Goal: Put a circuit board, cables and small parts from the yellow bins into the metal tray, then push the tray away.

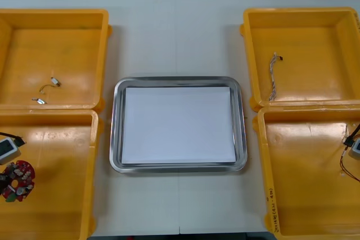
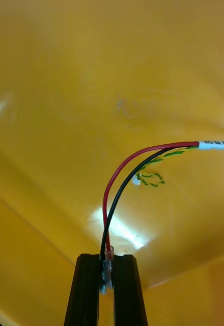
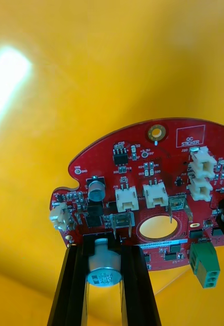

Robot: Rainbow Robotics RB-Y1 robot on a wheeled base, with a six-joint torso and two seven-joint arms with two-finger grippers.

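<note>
Red board is gripped by my left claw: its fingers are closed on a silver cylinder standing at the board's edge. With the tray as the dial's centre on my front view, that board lies at 8 o'clock, by the outer side of the near left bin; whether it is off the floor I cannot tell. My right claw is pinched shut on the clear plug of the red cable, at 4 o'clock by the outer side of the near right bin. Red and black leads arc from the fingers to a white label, a yellow-green strand alongside. Each bin's inner wall stands between its claw and the tray, which is white inside. At 10 o'clock the far left bin holds two small metal parts; at 2 o'clock the far right bin holds a twisted cable.
</note>
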